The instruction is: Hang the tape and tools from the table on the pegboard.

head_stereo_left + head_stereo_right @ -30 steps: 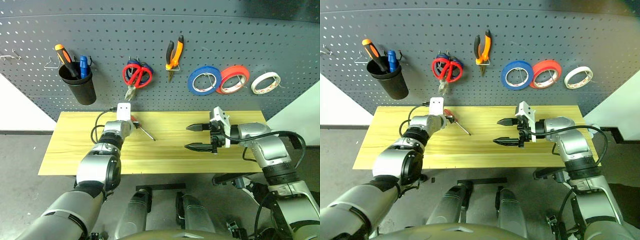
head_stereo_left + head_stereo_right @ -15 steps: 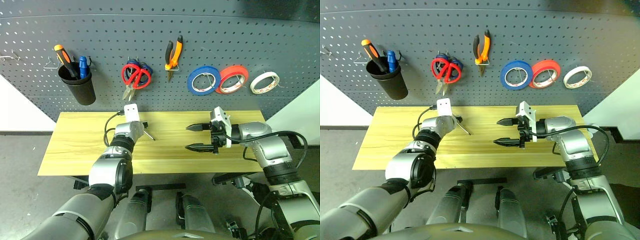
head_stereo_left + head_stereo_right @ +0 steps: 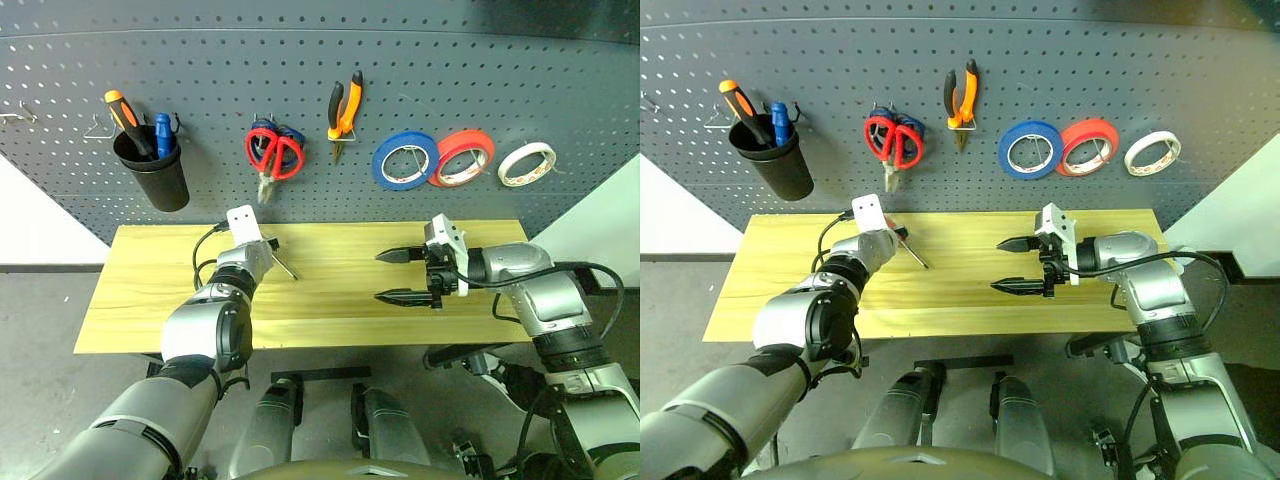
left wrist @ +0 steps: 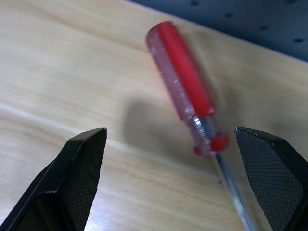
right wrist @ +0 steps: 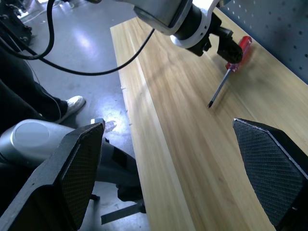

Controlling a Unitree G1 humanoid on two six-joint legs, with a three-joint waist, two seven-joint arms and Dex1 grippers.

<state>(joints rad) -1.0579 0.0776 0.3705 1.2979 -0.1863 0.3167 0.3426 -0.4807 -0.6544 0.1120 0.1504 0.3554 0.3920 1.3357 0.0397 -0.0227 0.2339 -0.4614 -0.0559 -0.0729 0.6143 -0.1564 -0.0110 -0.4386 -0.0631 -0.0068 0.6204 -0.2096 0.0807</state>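
A: Left end effector [image 4: 168, 178] wide open, empty, fingers either side of the screwdriver [image 4: 185, 89]. Right end effector [image 3: 398, 276] open too, empty.

B: Risk?

A: Round handle could roll away if one finger hits first.

B: Look, place?

A: Slim, red see-through handle, thin shaft, flat on the worktop [image 3: 340, 300], near the pegboard [image 3: 420, 60].

Over the last second the left claw [image 4: 169, 183] swung out along the pale yellowish wooden tabletop [image 3: 340, 300] toward its middle and came back near the handle of the slim red-handled screwdriver [image 4: 188, 94], its wrist rolled a little. Its black fingers [image 4: 72, 179] now stand wide on either side of the handle, apart from it.
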